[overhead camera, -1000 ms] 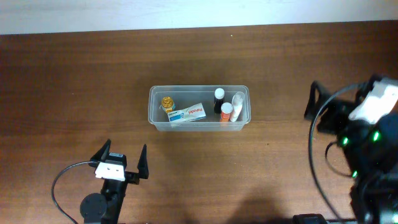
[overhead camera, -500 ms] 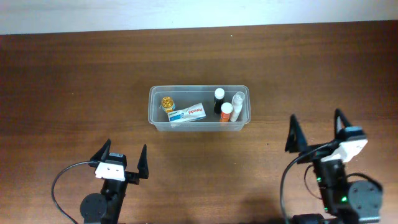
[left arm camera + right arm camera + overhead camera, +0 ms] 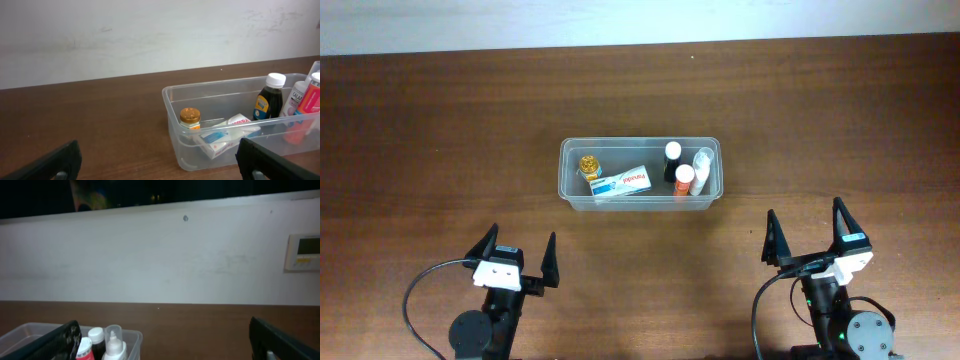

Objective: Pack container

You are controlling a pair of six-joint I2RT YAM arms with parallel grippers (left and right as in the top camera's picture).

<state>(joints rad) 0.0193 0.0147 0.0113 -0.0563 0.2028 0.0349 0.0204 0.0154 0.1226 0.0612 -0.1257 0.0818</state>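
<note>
The container (image 3: 640, 141), a clear rectangular tub, stands mid-table. Inside lie an amber bottle with a gold cap (image 3: 588, 164), a white and blue box (image 3: 621, 183), a dark bottle with a white cap (image 3: 672, 153), an orange bottle (image 3: 684, 178) and a white spray bottle (image 3: 702, 168). My left gripper (image 3: 523, 233) is open near the front left, well short of the tub. My right gripper (image 3: 804, 212) is open at the front right, also apart from it. The left wrist view has the container (image 3: 172, 107) ahead of the open left gripper (image 3: 160, 165). In the right wrist view the spray bottle (image 3: 114, 345) shows just right of the gripper's left finger.
Brown wooden table; its far edge (image 3: 640, 45) meets a white wall. A small wall panel (image 3: 302, 251) hangs at the right in the right wrist view. Black cables loop beside both arm bases at the front edge.
My right arm has swung in from the table's right edge to the front right, its fingers now pointing at the far wall. Left arm and tub contents have not moved.
</note>
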